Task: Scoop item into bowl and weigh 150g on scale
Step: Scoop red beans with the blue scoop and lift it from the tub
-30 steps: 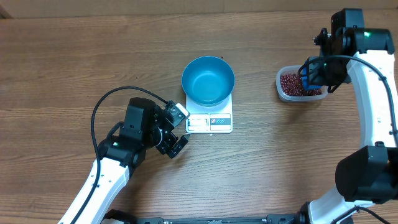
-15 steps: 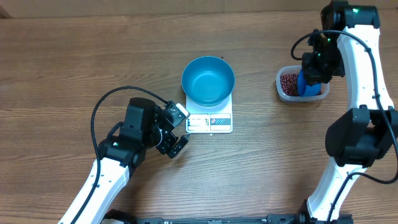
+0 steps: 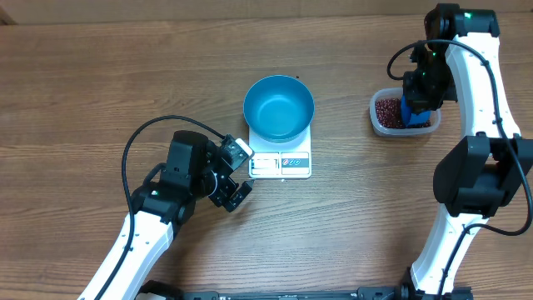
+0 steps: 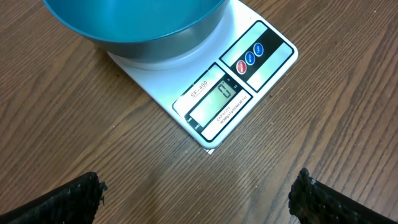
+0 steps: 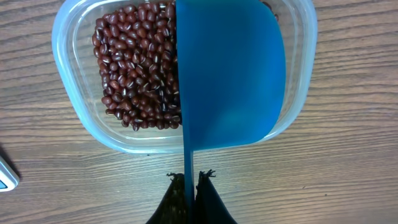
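Note:
An empty blue bowl (image 3: 279, 107) (image 4: 134, 25) stands on the white scale (image 3: 281, 162) (image 4: 245, 81) at the table's middle. The dark red-brown beans (image 3: 387, 112) (image 5: 137, 62) lie in a clear plastic tub (image 3: 379, 127) (image 5: 81, 124) at the right. My right gripper (image 3: 420, 87) (image 5: 188, 177) is shut on the thin handle of a blue scoop (image 3: 410, 113) (image 5: 230, 74). The scoop's cup hangs over the tub's right half, hiding the beans beneath it. My left gripper (image 3: 236, 193) (image 4: 199, 202) rests open just left of the scale's front corner, nothing between its fingers.
The right arm (image 3: 487, 108) arches over the table's right edge. A black cable (image 3: 137, 142) loops behind the left arm. Bare wooden tabletop (image 3: 100, 75) surrounds the scale and tub.
The right gripper lowered the scoop over the tub, turning it slightly. The left arm, bowl and scale stayed put.

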You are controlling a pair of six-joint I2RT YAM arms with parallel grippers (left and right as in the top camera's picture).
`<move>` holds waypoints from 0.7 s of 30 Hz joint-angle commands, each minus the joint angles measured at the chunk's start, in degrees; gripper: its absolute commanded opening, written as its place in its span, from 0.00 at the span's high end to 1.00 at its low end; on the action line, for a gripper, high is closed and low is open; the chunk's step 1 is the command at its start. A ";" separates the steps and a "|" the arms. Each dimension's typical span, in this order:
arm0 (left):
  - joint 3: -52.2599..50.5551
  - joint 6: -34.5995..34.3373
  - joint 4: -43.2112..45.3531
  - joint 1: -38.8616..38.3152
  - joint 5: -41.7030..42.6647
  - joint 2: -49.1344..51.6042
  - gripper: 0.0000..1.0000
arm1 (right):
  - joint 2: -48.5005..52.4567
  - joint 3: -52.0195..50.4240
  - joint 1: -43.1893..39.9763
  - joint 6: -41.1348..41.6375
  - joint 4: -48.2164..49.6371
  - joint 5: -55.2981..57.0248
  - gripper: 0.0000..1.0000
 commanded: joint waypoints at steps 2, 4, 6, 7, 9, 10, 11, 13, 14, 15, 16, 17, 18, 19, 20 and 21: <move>-0.31 1.07 0.00 0.24 0.07 0.46 0.00 | 2.36 1.73 -0.44 0.31 -0.42 1.44 0.96; -0.31 1.07 0.00 0.24 0.07 0.46 0.01 | 3.34 1.70 -0.20 0.00 -1.11 0.57 0.96; -0.31 1.07 0.00 0.24 0.07 0.46 0.00 | 4.00 1.57 0.11 -0.63 -1.27 -1.68 0.96; -0.31 1.07 0.00 0.24 0.07 0.46 0.00 | 4.11 1.46 0.26 -1.57 -1.27 -2.84 0.96; -0.31 1.07 0.00 0.24 0.07 0.46 0.00 | 4.11 1.44 0.39 -1.90 -1.25 -4.00 0.96; -0.31 1.07 0.00 0.24 0.07 0.46 0.00 | 4.11 1.44 0.39 -2.69 -1.31 -5.01 0.96; -0.31 1.07 0.00 0.24 0.07 0.46 0.01 | 4.11 1.44 0.39 -3.56 -1.44 -6.27 0.96; -0.31 1.07 0.00 0.24 0.07 0.46 0.00 | 4.11 1.44 0.37 -5.42 -1.79 -8.70 0.96; -0.31 1.07 0.00 0.24 0.07 0.46 0.00 | 4.11 1.44 0.37 -6.62 -2.16 -9.84 0.96; -0.31 1.07 0.00 0.24 0.07 0.46 0.00 | 4.11 1.44 0.39 -7.69 -2.51 -10.80 0.96; -0.31 1.07 0.00 0.24 0.07 0.46 0.00 | 4.11 1.44 0.37 -8.46 -2.78 -11.61 0.96; -0.31 1.07 0.00 0.24 0.07 0.46 0.00 | 4.11 1.44 0.37 -9.49 -2.97 -12.85 0.96; -0.31 1.07 0.00 0.24 0.07 0.46 0.01 | 4.11 1.44 0.39 -11.19 -3.26 -14.91 0.96; -0.31 1.07 -0.02 0.24 0.07 0.46 0.01 | 4.11 1.44 0.37 -11.74 -3.26 -15.43 0.96; -0.31 1.07 0.00 0.24 0.07 0.46 0.01 | 4.11 1.44 0.39 -11.80 -3.26 -15.58 0.96; -0.31 1.07 0.00 0.24 0.07 0.46 0.00 | 4.11 1.44 0.42 -11.93 -3.26 -15.61 0.96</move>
